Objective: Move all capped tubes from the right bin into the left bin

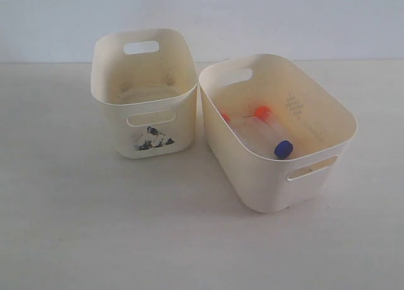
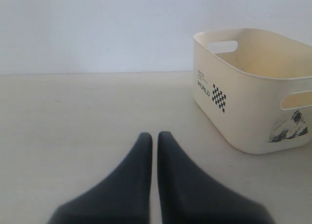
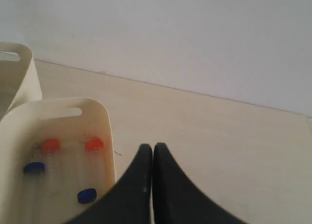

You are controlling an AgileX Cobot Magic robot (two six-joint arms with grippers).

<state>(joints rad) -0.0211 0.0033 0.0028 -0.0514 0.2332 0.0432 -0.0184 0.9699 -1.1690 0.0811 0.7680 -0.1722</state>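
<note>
Inside the right bin (image 1: 278, 189), capped tubes (image 1: 265, 135) lie half hidden; both end effectors (image 2: 154, 136) (image 3: 153, 148) are closed.

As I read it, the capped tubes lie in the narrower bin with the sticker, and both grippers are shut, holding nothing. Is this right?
Not quite. The exterior view shows the capped tubes in the wider right bin; the stickered left bin shows none. The rest stands: the left gripper and the right gripper are shut, holding nothing.

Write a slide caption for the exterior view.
Capped tubes lie in the right bin; the left bin stands beside it.
</note>
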